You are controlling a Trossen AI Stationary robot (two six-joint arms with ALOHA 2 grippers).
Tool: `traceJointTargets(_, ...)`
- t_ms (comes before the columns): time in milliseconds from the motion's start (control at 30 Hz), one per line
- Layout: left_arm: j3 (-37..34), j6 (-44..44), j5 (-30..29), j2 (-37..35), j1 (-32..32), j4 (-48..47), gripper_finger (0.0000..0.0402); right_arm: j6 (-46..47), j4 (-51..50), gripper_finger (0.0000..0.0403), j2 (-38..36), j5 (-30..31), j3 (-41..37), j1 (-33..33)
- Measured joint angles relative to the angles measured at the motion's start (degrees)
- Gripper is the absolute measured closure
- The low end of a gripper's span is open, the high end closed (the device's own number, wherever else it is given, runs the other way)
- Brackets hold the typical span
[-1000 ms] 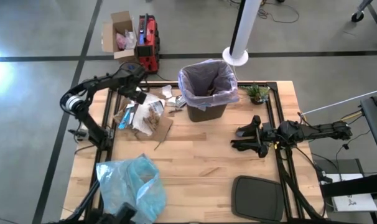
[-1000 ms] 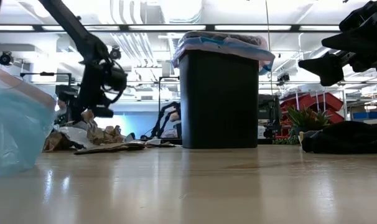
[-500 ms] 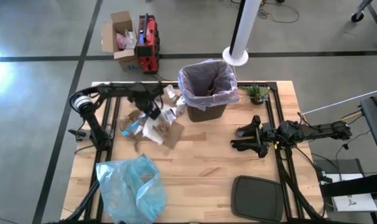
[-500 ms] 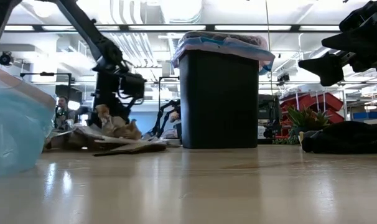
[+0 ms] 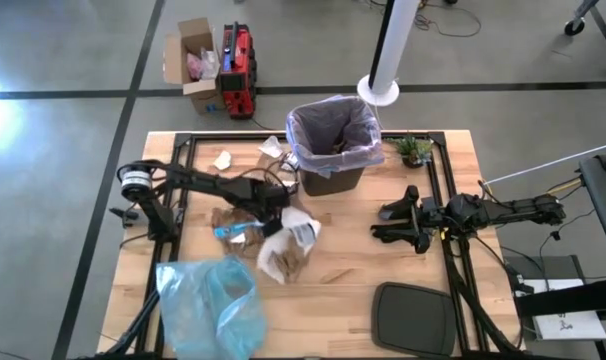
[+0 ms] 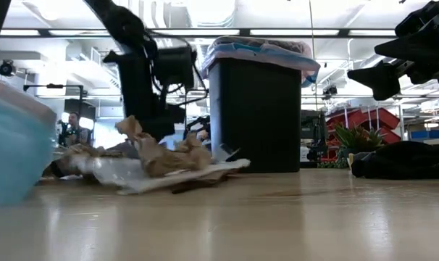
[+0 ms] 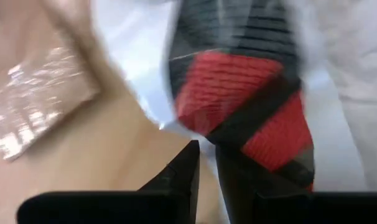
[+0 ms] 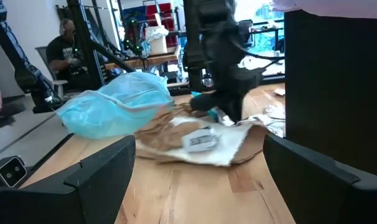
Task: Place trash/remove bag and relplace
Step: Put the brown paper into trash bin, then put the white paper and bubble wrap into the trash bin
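Trash [image 5: 273,235] lay in a loose heap near the middle of the bench [image 5: 343,265] in the high view, just forward of the black bin [image 5: 331,165], having been dragged there from the rear-left area over the past second. The left gripper [image 5: 273,200] had swept rightward with it and sat low over the pile's rear edge. A few scraps [image 5: 223,160] remained behind near the rear-left corner. The lavender bag [image 5: 333,125] lined the bin by the rear edge, and the blue bag [image 5: 208,305] rested at the front-left corner. The right gripper [image 5: 395,225] hovered toward the right edge, unmoved.

At bench height the pile of crumpled brown and white trash [image 6: 154,159] now sat just beside the bin [image 6: 256,116], with the left gripper [image 6: 151,109] directly above it.

From the left wrist, the fingers [image 7: 179,177] were nearly together on the edge of a white wrapper [image 7: 145,62] with red and black print; I judged the jaws clenched on trash rather than released.

From the right wrist, the right jaws stood wide apart, empty, framing the pile [image 8: 201,140] and the bin's wall [image 8: 335,93].

My reading: the trash had been gathered closer to the bin, but nothing from the pile had been lifted in yet, so bag removal was far off
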Motion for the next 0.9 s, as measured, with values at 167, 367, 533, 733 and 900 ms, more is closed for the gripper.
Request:
traceJointTargets(167, 3.7, -1.16, -0.17, -1.7, -3.95, -0.99, 0.0331, -1.56, 0.0, 0.0064, -0.02, 0.03, 0.0, 0.01)
traceJointTargets(367, 11.22, -1.03, -0.47, -5.74, -4.82, -7.12, 0.0268, -13.47, 0.17, 0.0064, 0.0, 0.08, 0.0, 0.0)
traceJointTargets(533, 17.51, -1.05, -0.61, -10.66, -5.02, -12.58, 0.0224, -22.22, 0.19, 0.0064, -0.02, 0.04, 0.0, 0.0)
traceJointTargets(733, 20.64, -5.21, -3.99, -17.85, -7.41, -12.57, 0.0192, -29.22, 0.54, 0.0064, 0.0, 0.04, 0.01, -0.01)
traceJointTargets(900, 19.46, -14.6, -8.22, -22.47, -10.17, -12.92, 0.0182, -23.88, 0.67, 0.0064, 0.0, -3.29, 0.01, -0.05)
